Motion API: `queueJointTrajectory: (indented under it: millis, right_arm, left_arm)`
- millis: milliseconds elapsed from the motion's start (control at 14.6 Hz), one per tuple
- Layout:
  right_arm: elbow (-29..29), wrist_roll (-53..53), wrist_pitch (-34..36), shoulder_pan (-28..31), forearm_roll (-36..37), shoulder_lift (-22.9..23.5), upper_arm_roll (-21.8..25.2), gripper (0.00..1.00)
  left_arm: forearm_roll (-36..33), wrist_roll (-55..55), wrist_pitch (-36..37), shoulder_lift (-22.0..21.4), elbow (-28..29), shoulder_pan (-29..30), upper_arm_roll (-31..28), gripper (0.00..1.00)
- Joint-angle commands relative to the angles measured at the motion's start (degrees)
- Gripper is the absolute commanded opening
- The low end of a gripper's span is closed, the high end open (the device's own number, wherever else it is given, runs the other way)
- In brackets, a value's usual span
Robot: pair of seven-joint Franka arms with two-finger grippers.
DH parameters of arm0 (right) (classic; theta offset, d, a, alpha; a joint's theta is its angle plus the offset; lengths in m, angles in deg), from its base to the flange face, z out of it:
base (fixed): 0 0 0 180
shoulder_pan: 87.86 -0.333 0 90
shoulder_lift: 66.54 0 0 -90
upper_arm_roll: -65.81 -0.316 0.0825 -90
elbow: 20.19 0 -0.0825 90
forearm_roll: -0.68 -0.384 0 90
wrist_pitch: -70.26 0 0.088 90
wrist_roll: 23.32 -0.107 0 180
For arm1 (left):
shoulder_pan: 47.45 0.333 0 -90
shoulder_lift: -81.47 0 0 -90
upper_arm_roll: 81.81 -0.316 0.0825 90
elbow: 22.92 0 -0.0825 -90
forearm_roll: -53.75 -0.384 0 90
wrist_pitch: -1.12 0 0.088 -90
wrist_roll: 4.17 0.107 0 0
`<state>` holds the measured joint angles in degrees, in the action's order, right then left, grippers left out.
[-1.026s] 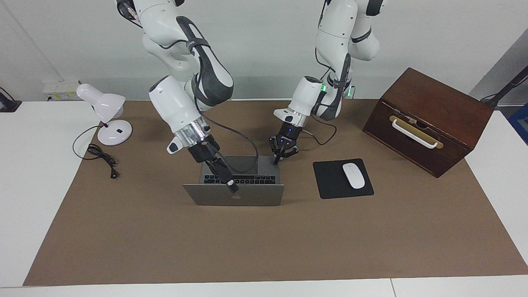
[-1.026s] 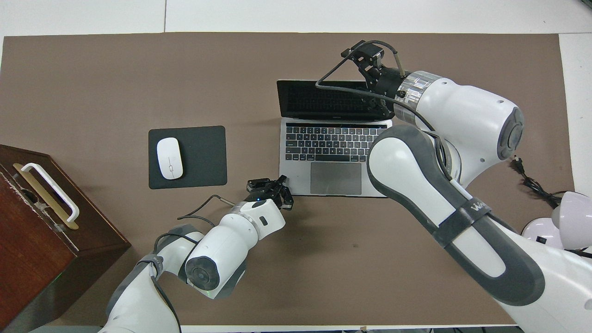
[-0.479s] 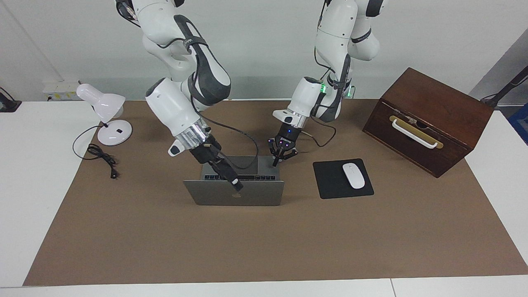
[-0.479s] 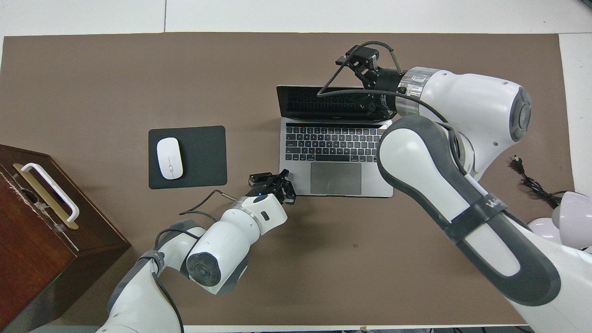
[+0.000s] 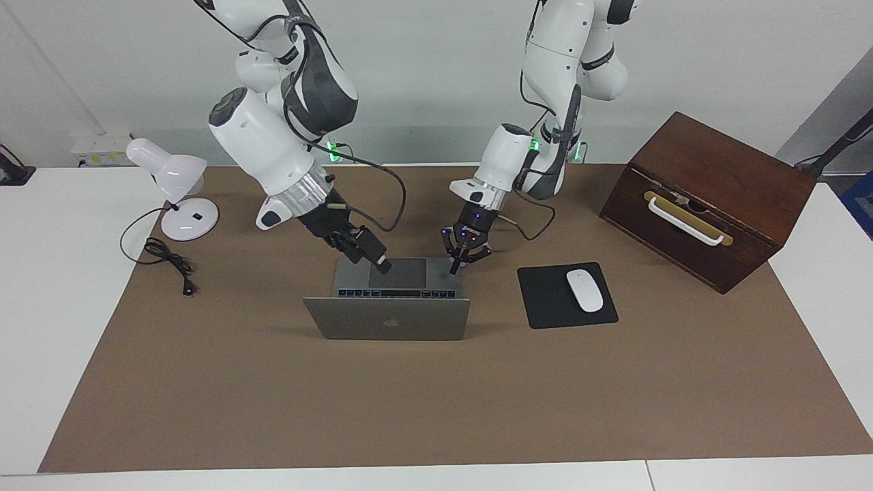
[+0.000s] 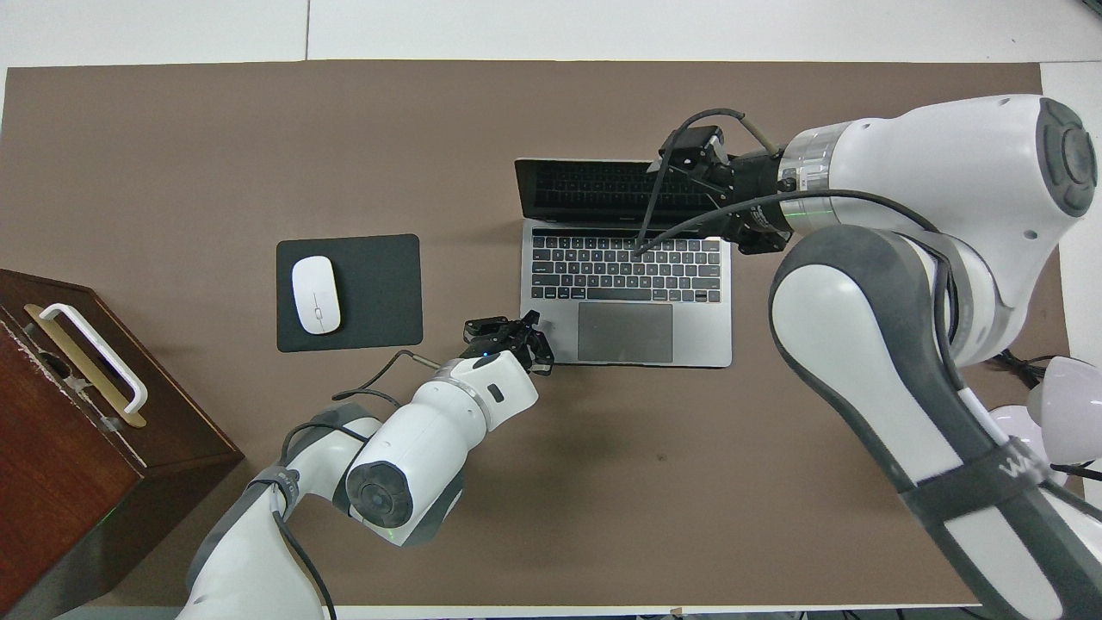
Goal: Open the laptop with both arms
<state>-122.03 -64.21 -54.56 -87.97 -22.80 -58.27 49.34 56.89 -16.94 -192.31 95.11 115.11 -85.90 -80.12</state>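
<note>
The brown mat [image 5: 436, 402] covers most of the table. Toward the left arm's end stands a wooden box [image 5: 709, 198], nearer the robots than the black mouse pad [image 5: 545, 300]. The laptop [image 5: 387, 319] stands open mid-mat beside that pad, lid upright. The left gripper [image 5: 455, 267], fingertips together, presses the laptop's base corner nearest the robots. The right gripper [image 5: 383, 266], fingers apart, hangs over the base, holding nothing.

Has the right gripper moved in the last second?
Yes. The right gripper pulled back from the laptop lid's top edge toward the robots, now over the keyboard near the hinge.
</note>
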Motion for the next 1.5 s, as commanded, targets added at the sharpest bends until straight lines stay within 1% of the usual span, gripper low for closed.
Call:
queueJointTrajectory:
  millis: [0,137,274,410,547,615,684,752,889,1026,1162,1231,1368,1436]
  right_arm:
    - [0.4,0.4,7.5,0.6,5.9,-2.7,0.5,1.0]
    - [1.4,3.3,13.2,0.7,10.3,-3.9,0.8,1.0]
    - [1.4,12.4,17.6,1.1,13.5,-5.6,1.3,1.0]
    - [1.4,21.6,20.2,1.4,15.0,-6.4,4.0,1.0]
    - [1.4,30.3,22.4,1.5,15.9,-7.6,5.2,1.0]
    - [1.4,33.3,22.9,1.8,17.9,-7.9,5.3,1.0]
    - [1.3,35.6,23.7,1.9,19.5,-8.3,5.2,1.0]
    - [1.2,36.9,24.4,2.0,19.7,-8.7,5.2,1.0]
    - [1.1,38.2,25.1,2.2,19.7,-9.0,5.3,1.0]
    - [1.1,40.4,27.5,2.8,19.7,-9.1,5.7,1.0]
    - [1.5,42.2,28.5,2.5,19.7,-8.7,7.3,1.0]
    - [2.0,42.7,29.3,2.3,19.7,-8.8,8.5,1.0]
    - [2.5,42.4,31.4,2.1,19.7,-9.0,8.6,1.0]
    - [2.6,42.5,31.5,2.1,19.6,-9.1,8.6,1.0]
  left_arm:
    - [0.5,-0.6,9.3,-5.8,-0.3,0.6,-0.3,0.0]
    - [0.5,-1.1,17.3,-9.2,-2.0,1.0,-0.4,0.0]
    - [0.5,-1.3,27.8,-12.4,-5.0,1.7,-0.5,0.0]
    - [0.5,-1.2,39.0,-13.5,-10.4,2.3,-0.5,0.0]
    - [0.5,-1.2,47.8,-13.7,-15.2,2.8,-0.5,0.0]
    - [0.5,-1.3,51.1,-13.8,-17.1,3.1,-0.5,0.22]
    - [0.5,-1.3,54.0,-14.2,-18.4,3.3,-0.5,0.6]
    - [0.5,-1.2,56.1,-15.0,-18.9,4.0,-0.5,1.0]
    - [0.4,-0.7,59.2,-17.1,-19.0,5.9,-0.5,1.0]
    - [0.4,-0.6,63.0,-19.3,-19.0,7.2,-0.5,1.0]
    - [0.3,1.0,66.8,-21.5,-19.2,9.3,-0.5,1.0]
    - [0.3,1.3,69.8,-22.3,-19.2,9.6,-0.5,1.0]
    - [0.2,1.4,76.5,-24.4,-19.5,10.3,-0.5,1.0]
    - [0.2,1.4,78.7,-25.2,-19.8,12.2,-0.5,1.0]
